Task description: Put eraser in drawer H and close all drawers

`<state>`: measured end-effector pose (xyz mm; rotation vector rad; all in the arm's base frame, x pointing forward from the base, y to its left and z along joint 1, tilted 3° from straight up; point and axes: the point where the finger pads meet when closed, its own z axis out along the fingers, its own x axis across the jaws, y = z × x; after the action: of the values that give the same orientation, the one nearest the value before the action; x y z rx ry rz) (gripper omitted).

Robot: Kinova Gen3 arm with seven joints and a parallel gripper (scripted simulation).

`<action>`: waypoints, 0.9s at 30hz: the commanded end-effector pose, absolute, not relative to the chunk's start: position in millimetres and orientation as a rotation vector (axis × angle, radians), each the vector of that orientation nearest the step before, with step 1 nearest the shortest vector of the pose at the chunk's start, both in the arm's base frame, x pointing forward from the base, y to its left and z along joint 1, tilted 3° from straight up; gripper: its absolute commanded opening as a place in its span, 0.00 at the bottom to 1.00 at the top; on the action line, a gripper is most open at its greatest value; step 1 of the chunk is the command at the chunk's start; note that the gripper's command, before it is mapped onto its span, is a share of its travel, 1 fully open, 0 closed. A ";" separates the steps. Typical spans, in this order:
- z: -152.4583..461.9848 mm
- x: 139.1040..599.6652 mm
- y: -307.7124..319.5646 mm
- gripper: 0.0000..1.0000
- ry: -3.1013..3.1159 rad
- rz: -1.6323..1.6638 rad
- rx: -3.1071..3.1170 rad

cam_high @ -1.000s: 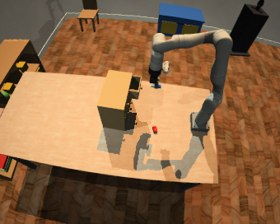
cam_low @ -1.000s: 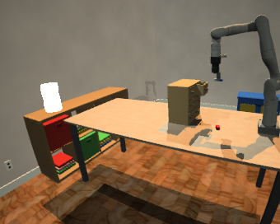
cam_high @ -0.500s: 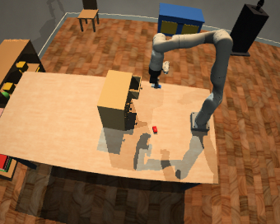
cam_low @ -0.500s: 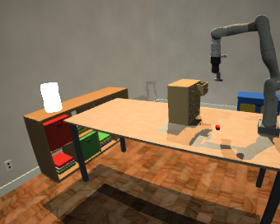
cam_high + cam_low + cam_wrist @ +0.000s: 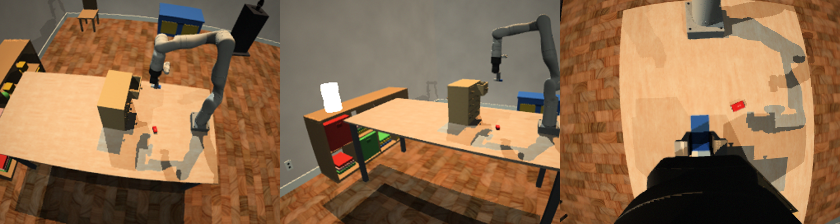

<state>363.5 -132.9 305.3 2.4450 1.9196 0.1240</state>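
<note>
My gripper is shut on the blue-and-white eraser, which sticks out past the fingertips. It hangs high above the table, pointing down, on the open-drawer side of the chest and a short way out from its front. The small tan chest stands upright. One upper drawer at its far end is pulled part of the way out; the others look pushed in. The drawer letters cannot be read, and the drawer's inside is mostly hidden.
A small red block lies on the table in front of the chest. The arm's base stands at the table edge facing the chest's drawers.
</note>
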 end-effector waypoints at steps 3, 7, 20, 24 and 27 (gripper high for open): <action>307.0 361.7 -134.2 0.45 1.901 0.138 2.433; 306.9 361.4 -134.1 0.45 1.890 0.158 2.418; 306.4 360.6 -133.8 0.45 1.845 0.231 2.365; 306.2 360.2 -133.8 0.45 1.824 0.263 2.340; 306.2 360.1 -133.6 0.45 1.819 0.272 2.334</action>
<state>362.9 -131.4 303.1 2.3419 1.8379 0.2714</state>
